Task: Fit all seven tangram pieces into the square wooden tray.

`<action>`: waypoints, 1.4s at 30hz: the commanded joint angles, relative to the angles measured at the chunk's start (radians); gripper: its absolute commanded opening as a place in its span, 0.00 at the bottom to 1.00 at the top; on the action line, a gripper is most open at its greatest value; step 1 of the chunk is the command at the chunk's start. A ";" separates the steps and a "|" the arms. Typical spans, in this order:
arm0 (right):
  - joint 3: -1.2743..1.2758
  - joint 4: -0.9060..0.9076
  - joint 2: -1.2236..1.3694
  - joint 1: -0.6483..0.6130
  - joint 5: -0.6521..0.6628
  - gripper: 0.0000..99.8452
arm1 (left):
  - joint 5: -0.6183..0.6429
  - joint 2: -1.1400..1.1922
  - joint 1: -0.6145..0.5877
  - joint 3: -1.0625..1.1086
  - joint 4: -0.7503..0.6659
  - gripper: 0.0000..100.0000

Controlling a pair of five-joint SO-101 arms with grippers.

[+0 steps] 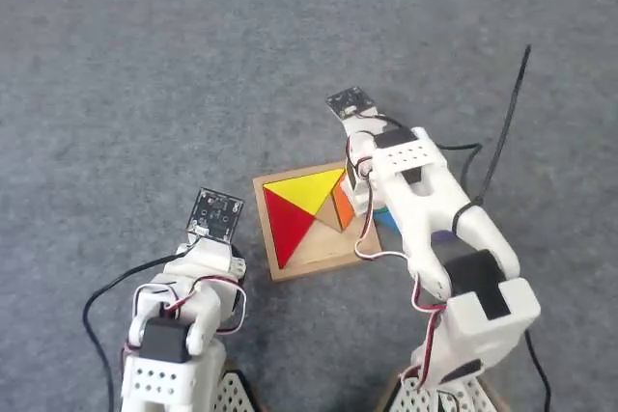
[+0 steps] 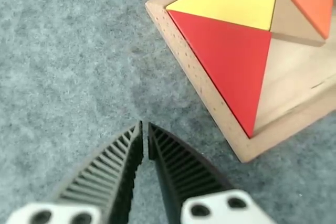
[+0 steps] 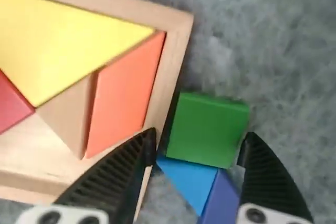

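The square wooden tray (image 1: 311, 266) lies between the two arms. It holds a yellow triangle (image 1: 307, 190), a red triangle (image 1: 288, 224) and an orange piece (image 1: 342, 207). Outside the tray's rim (image 3: 176, 56), a green square (image 3: 207, 127) rests on the carpet, with a blue piece (image 3: 191, 179) and a purple piece (image 3: 223, 203) against it. My right gripper (image 3: 197, 142) is open and straddles the green square, one finger (image 3: 128, 163) by the tray's edge. My left gripper (image 2: 145, 127) is shut and empty over bare carpet, just off the tray's near corner (image 2: 244, 153).
Grey carpet covers the table all round. The right arm (image 1: 415, 190) hangs over the tray's right side and hides most of the loose pieces there; a bit of blue (image 1: 388, 221) peeks out. Bare wood (image 2: 294, 72) shows in the tray's near half.
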 commanded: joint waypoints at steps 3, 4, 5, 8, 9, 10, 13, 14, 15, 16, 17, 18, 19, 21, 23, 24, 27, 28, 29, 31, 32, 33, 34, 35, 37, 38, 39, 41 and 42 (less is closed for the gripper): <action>-0.060 -0.025 -0.007 0.048 0.002 0.26 | -0.003 -0.018 -0.006 -0.010 0.003 0.02; -0.061 -0.025 -0.007 0.054 0.002 0.26 | -0.003 -0.018 -0.006 -0.010 0.003 0.02; -0.061 -0.025 -0.007 0.061 0.002 0.26 | -0.003 -0.018 -0.006 -0.010 0.003 0.02; -0.061 -0.027 0.007 0.064 0.003 0.26 | -0.003 -0.018 -0.006 -0.010 0.003 0.02; -0.064 -0.028 0.021 0.064 0.003 0.26 | -0.003 -0.018 -0.006 -0.010 0.003 0.02; -0.071 -0.035 0.038 0.059 0.003 0.26 | -0.003 -0.018 -0.006 -0.010 0.003 0.02; -0.104 -0.033 0.088 0.056 0.003 0.26 | -0.003 -0.018 -0.006 -0.010 0.003 0.02; -0.117 -0.031 0.101 0.056 0.003 0.26 | -0.003 -0.018 -0.006 -0.010 0.003 0.02; -0.126 -0.031 0.111 0.056 0.003 0.26 | -0.003 -0.018 -0.006 -0.010 0.003 0.02; -0.130 -0.031 0.120 0.056 0.003 0.26 | -0.003 -0.018 -0.006 -0.010 0.003 0.02; -0.132 -0.030 0.124 0.056 0.003 0.26 | -0.003 -0.018 -0.006 -0.010 0.003 0.02; -0.132 -0.030 0.127 0.056 0.003 0.26 | -0.003 -0.018 -0.006 -0.010 0.003 0.02; -0.132 -0.030 0.130 0.056 0.003 0.26 | -0.003 -0.018 -0.006 -0.010 0.003 0.02; -0.132 -0.030 0.134 0.061 0.003 0.26 | -0.003 -0.018 -0.006 -0.010 0.003 0.02; -0.127 -0.030 0.134 0.071 0.003 0.26 | -0.003 -0.018 -0.006 -0.010 0.003 0.02; -0.127 -0.030 0.134 0.084 0.003 0.26 | -0.003 -0.018 -0.006 -0.010 0.003 0.02; -0.127 -0.031 0.134 0.124 0.000 0.22 | -0.003 -0.018 -0.006 -0.010 0.003 0.02; -0.130 -0.035 0.134 0.134 0.000 0.19 | -0.003 -0.018 -0.006 -0.010 0.003 0.02; -0.130 -0.039 0.133 0.143 -0.002 0.17 | -0.003 -0.018 -0.006 -0.010 0.003 0.02; -0.133 -0.042 0.130 0.153 -0.005 0.13 | -0.003 -0.018 -0.006 -0.010 0.003 0.02; -0.133 -0.042 0.127 0.156 -0.006 0.12 | -0.003 -0.018 -0.006 -0.010 0.003 0.02; -0.133 -0.042 0.125 0.157 -0.006 0.11 | -0.003 -0.018 -0.006 -0.010 0.003 0.02; -0.133 -0.042 0.125 0.157 -0.006 0.10 | -0.003 -0.018 -0.006 -0.010 0.003 0.02; -0.133 -0.042 0.125 0.157 -0.008 0.09 | -0.003 -0.018 -0.006 -0.010 0.003 0.02; -0.133 -0.042 0.124 0.157 -0.008 0.08 | -0.003 -0.018 -0.006 -0.010 0.003 0.02; -0.135 -0.042 0.124 0.157 -0.008 0.08 | -0.003 -0.018 -0.006 -0.010 0.003 0.02; -0.135 -0.042 0.122 0.157 -0.008 0.07 | -0.003 -0.018 -0.006 -0.010 0.003 0.02; -0.150 -0.031 0.122 0.157 -0.005 0.06 | -0.003 -0.018 -0.006 -0.010 0.003 0.02; -0.160 -0.022 0.122 0.157 -0.003 0.05 | -0.003 -0.018 -0.006 -0.010 0.003 0.02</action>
